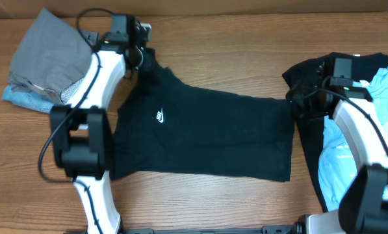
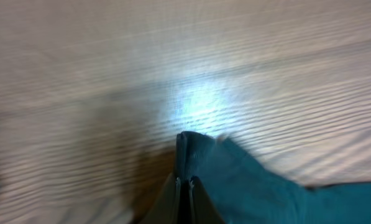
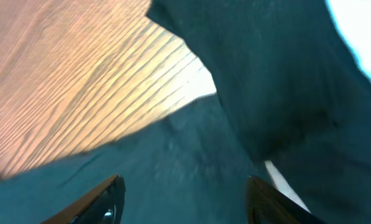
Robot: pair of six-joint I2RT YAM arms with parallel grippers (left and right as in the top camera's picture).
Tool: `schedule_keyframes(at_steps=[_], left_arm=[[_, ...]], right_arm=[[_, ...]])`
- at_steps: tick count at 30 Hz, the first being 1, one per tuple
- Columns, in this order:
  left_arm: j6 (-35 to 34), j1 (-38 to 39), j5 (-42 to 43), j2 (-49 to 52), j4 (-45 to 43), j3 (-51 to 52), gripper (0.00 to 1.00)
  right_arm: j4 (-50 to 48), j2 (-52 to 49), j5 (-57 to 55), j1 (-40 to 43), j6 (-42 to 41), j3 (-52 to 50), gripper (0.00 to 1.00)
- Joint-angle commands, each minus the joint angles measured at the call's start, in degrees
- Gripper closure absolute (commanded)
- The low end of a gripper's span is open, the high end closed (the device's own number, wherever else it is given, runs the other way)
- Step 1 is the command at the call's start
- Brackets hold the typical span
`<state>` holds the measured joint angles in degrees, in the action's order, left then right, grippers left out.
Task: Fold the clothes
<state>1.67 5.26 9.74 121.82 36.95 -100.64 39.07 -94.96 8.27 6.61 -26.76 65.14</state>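
Left gripper (image 2: 185, 183) is clamped on the shirt (image 1: 206, 130) at its far-left corner, right gripper (image 3: 188, 199) spread wide over the right edge. Looks soft, light and floppy, so grab corners.

Black T-shirt (image 1: 206, 133) with small white logo (image 1: 160, 117) on brown wood-grain table (image 1: 232, 45); grey garment (image 1: 47, 52) at ten o'clock, light blue garment (image 1: 387, 84) at three o'clock.

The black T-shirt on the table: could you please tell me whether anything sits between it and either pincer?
Nothing visible does. The left pincer is shut on a far corner of the black T-shirt, and the right pincer hangs open directly over the shirt's right edge. The clothes pile lies off to the side.
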Motion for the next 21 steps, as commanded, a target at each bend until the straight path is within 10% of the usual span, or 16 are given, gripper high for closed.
schedule_keyframes(at_steps=[1, 21], left_arm=[[-0.4, 0.4, -0.7, -6.0, 1.7, -0.6, 0.96], [1.2, 0.4, -2.9, -9.1, 9.6, -0.6, 0.95]], right_arm=[[-2.6, -4.5, -0.6, -0.1, 1.6, 0.8, 0.36], [-16.4, -19.5, 5.4, -0.2, 4.5, 0.8, 0.45]])
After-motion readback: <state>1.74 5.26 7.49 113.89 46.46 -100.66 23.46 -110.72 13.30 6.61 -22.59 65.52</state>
